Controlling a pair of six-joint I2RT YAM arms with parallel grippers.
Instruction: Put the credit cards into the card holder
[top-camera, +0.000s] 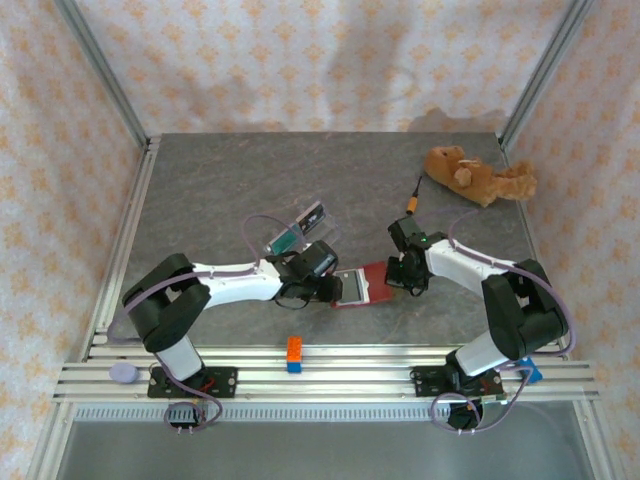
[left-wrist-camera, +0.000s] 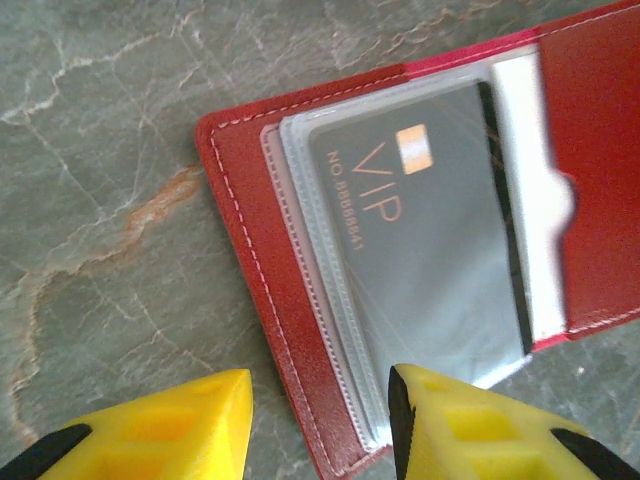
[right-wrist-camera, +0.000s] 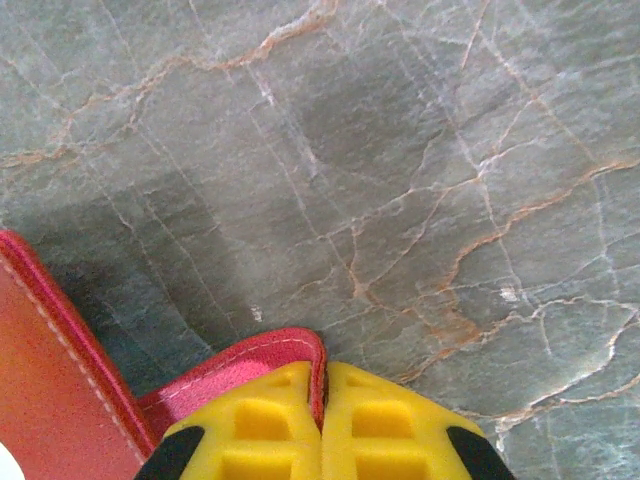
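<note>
The red card holder (top-camera: 375, 280) lies open on the grey table between my two grippers. In the left wrist view its clear sleeves hold a dark credit card (left-wrist-camera: 420, 230) marked VIP, against the red cover (left-wrist-camera: 255, 250). My left gripper (left-wrist-camera: 320, 425) is open, its yellow fingers standing either side of the holder's near corner without clamping it. My right gripper (right-wrist-camera: 322, 400) is shut on the holder's red flap (right-wrist-camera: 250, 365), pinching its edge. A teal credit card (top-camera: 285, 240) and a dark one (top-camera: 314, 214) rest in a clear tray behind the left gripper (top-camera: 328, 287).
A brown teddy bear (top-camera: 478, 175) lies at the back right, with an orange-handled screwdriver (top-camera: 412, 207) near it. An orange and blue brick (top-camera: 295, 353) sits on the front rail. The clear tray (top-camera: 300, 228) stands just behind the left wrist.
</note>
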